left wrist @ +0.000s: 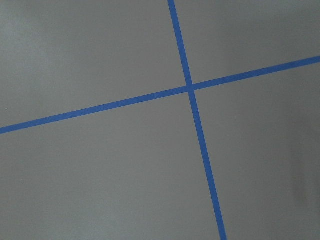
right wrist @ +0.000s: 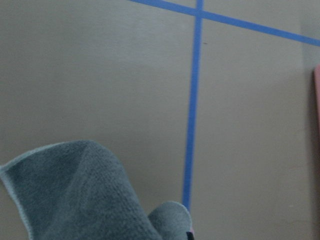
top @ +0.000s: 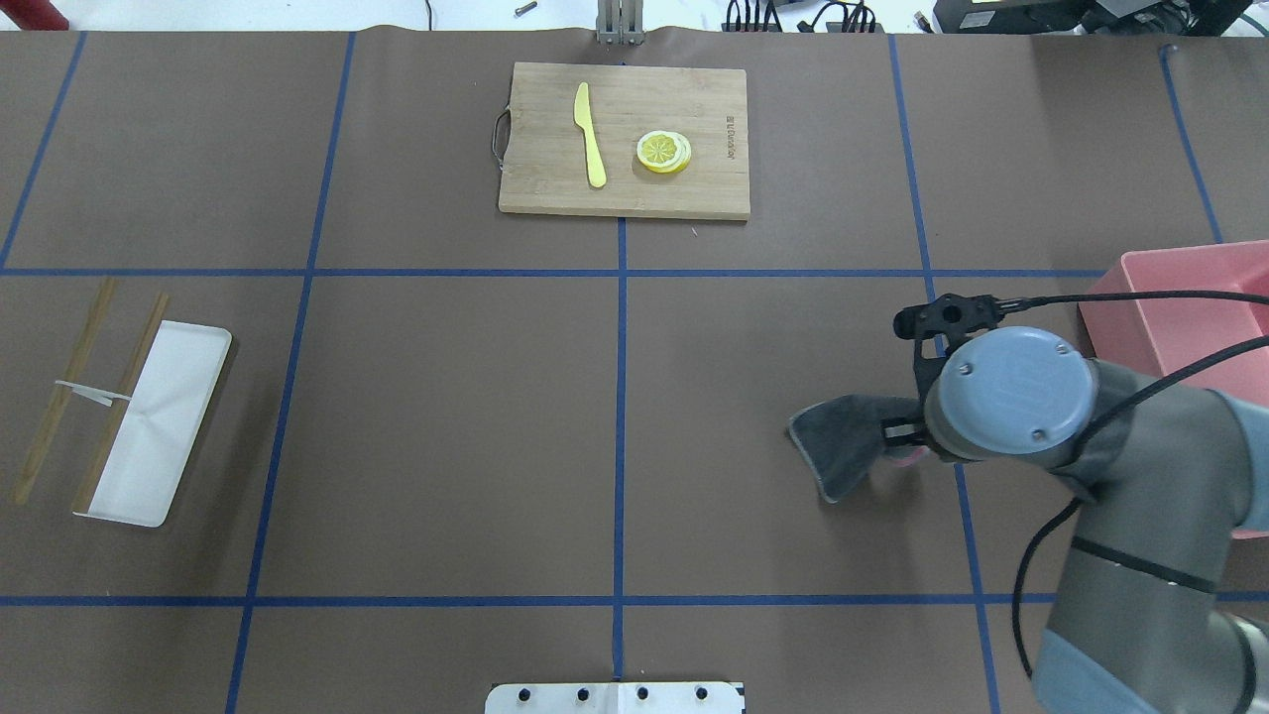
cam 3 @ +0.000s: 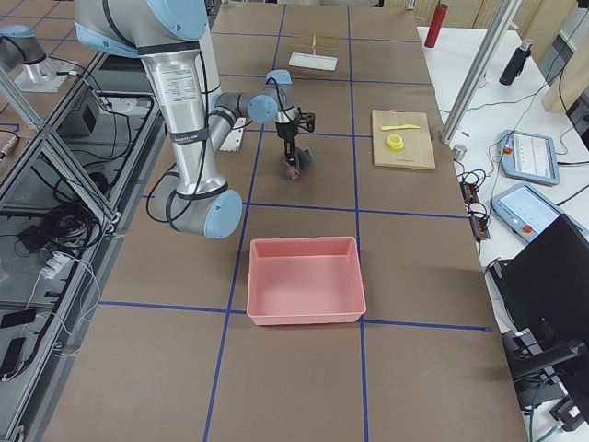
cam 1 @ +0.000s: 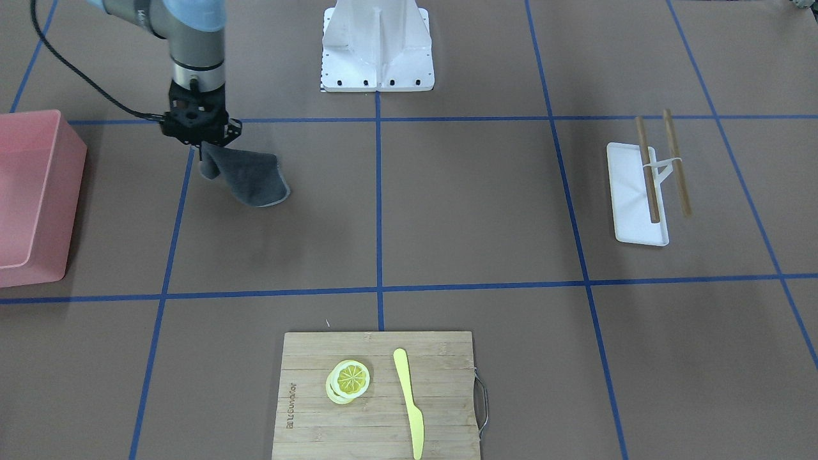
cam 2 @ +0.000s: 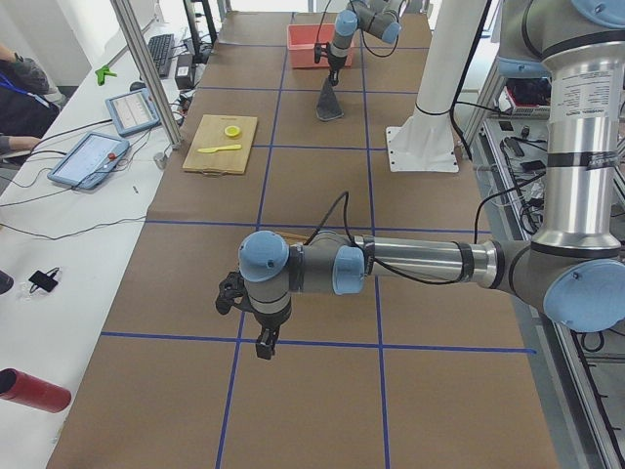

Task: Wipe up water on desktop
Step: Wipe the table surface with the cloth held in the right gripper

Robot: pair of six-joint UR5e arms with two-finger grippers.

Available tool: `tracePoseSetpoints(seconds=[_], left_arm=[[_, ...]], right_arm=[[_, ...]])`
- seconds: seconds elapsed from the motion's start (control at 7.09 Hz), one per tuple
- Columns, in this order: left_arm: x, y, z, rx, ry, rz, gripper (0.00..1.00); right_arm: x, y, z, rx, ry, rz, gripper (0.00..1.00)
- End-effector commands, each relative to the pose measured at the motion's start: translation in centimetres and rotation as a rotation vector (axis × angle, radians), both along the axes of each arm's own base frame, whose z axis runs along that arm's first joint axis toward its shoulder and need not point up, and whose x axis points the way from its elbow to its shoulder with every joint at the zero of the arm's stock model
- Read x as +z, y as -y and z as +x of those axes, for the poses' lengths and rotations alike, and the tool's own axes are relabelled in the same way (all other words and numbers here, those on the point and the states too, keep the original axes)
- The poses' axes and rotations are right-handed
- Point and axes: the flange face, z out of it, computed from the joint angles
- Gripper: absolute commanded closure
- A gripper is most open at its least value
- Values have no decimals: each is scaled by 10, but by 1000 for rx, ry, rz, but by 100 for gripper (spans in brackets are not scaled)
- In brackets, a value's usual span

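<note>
The right gripper (cam 1: 203, 144) is clamped on a grey cloth (cam 1: 250, 181) hanging over the desktop (cam 1: 473, 204). Whether the left gripper (cam 2: 264, 344) is open, I can't tell. I'd say the wiping is unfinished, though I spot no water from here.

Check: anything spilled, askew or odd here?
No puddle shows on the desktop. The right gripper holds a grey cloth. Nothing odd: the rack's two wooden bars sit above its white base.

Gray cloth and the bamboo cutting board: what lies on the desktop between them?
In the overhead view, only bare desktop and one blue tape line separate the gray cloth from the cutting board.
</note>
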Motion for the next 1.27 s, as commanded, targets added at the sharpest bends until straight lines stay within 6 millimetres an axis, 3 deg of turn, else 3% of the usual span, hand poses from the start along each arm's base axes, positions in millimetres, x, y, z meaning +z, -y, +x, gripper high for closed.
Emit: tracePoseSetpoints(seconds=[0.0,0.14,0.28,0.42,0.56,0.71,0.85,1.13], left_arm=[[7,-10,0,-2,-3,-10,1],[4,-10,0,-1,-3,-3,1],[2,-10,1,1,-2,1,1],[1,-9,1,2,-1,5,1],[0,-9,1,2,-2,7,1],[0,-8,1,2,-1,8,1],[0,-8,1,2,-2,10,1],[0,-8,1,2,-2,10,1]], right_arm=[[49,20,73,-70,-89,-11,100],[53,23,66,-68,-90,-15,100],[40,27,41,-34,-2,5,100],[13,19,-31,-18,113,3,100],[-33,15,-103,27,189,-35,100],[-92,13,-155,87,274,-75,100],[-141,-1,-177,123,347,-83,100],[-204,-34,-200,230,585,-55,100]])
